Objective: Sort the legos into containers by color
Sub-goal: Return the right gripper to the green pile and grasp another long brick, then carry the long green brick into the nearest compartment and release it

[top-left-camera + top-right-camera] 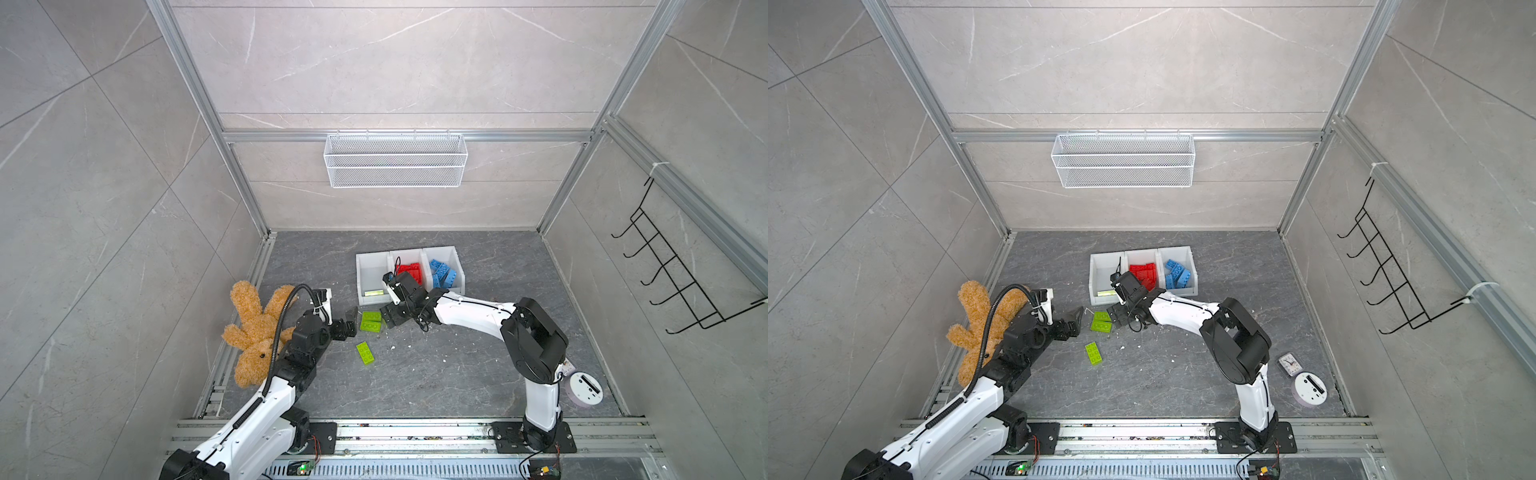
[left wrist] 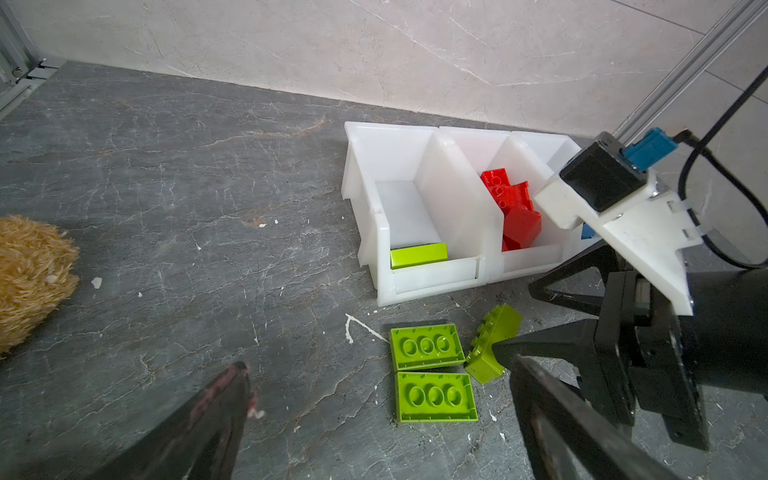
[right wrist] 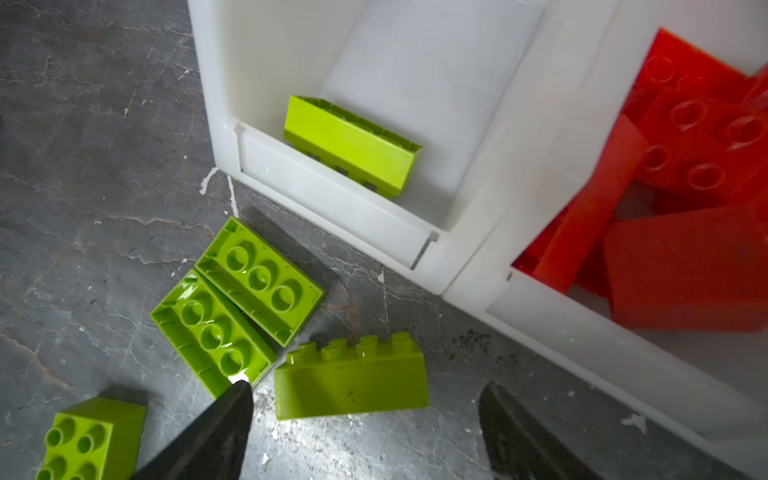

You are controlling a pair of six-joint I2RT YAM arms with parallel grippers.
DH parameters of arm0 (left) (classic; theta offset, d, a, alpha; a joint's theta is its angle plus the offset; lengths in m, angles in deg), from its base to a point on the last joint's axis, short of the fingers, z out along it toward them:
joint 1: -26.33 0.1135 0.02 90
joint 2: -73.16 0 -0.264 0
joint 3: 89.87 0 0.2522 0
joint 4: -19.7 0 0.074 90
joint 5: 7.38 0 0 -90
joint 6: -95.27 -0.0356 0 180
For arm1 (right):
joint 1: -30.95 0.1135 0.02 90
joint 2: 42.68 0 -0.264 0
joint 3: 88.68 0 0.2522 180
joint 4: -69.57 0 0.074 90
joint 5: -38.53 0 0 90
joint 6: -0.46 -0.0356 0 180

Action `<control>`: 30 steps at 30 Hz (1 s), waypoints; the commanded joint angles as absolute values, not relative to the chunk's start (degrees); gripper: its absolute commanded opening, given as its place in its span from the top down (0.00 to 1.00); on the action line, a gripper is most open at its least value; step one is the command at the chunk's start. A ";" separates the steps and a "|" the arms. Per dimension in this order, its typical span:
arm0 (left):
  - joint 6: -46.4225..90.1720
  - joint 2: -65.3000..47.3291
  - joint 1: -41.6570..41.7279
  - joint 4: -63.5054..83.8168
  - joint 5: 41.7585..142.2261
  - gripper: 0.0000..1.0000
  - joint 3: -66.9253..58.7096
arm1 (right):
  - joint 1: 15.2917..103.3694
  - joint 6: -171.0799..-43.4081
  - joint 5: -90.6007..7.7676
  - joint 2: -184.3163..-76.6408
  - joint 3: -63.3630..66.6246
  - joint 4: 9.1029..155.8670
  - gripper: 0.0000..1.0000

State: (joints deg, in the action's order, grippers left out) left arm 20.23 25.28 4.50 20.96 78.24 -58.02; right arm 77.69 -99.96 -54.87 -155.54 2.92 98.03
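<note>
Progress: late stage. Left gripper (image 1: 348, 323) gapes, empty. Containers (image 1: 368, 270) hold one green brick (image 3: 353, 143), red bricks (image 1: 411, 270), blue bricks (image 1: 442, 274). Four loose green bricks (image 1: 371, 322) lie at their 6 o'clock — right gripper (image 3: 365, 386) straddles one, jaws spread.

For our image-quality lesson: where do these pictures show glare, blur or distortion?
Right wrist view: red bricks look soft and overbright, glare spot on a green brick; left wrist view: fingers of the left tool are blurred; both top views: frame posts splay outward.
</note>
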 commanded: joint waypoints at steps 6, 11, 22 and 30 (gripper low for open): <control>19.85 25.44 4.62 22.64 78.28 0.00 -57.53 | 78.57 -97.50 -55.27 -158.46 5.74 99.94 0.13; 19.86 25.43 4.64 22.64 78.23 0.00 -57.58 | 79.58 -96.82 -56.52 -160.58 6.89 101.36 0.14; 19.91 25.17 4.73 22.67 78.27 0.00 -57.59 | 79.64 -97.24 -58.85 -162.29 7.87 101.87 0.21; 19.95 25.34 4.69 22.64 78.29 0.01 -57.73 | 79.68 -98.49 -58.99 -161.45 7.72 102.60 0.29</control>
State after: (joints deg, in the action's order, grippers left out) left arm 20.23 25.13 4.50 20.96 78.24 -58.02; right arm 79.48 -97.49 -57.95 -161.31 6.75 100.70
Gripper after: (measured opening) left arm 0.995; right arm 0.713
